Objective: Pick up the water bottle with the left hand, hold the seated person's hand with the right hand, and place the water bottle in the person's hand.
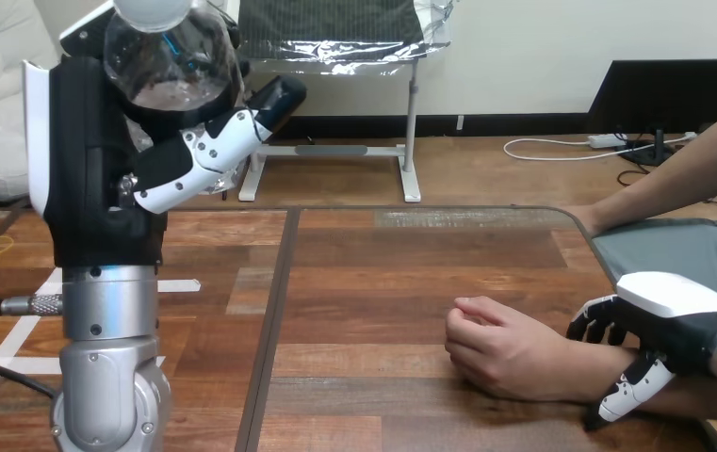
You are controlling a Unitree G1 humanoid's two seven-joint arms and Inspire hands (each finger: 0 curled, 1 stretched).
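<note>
Now, left hand: raised high on its upright forearm, fingers and thumb curled round the water bottle.
Water bottle: clear, sitting in the top of the left hand's grip, well above the desk; its long axis runs roughly upward and leans toward the camera.
Right hand: low and far across from the left hand, palm down over the person's wrist, fingers wrapped over the far side and thumb on the near side, so it looks clasped round the wrist.
Person's hand: just beyond the right hand's fingers, toward the left hand, resting on the desk as a loose fist with knuckles up.
Key relation: from the bottle-carrying left hand, the person's hand lies down and well off to the right, across bare desk.
Judgement: pick-up and hold look done; delivery remains, a descending sweep rightward, and the fist would need to open first.
</note>
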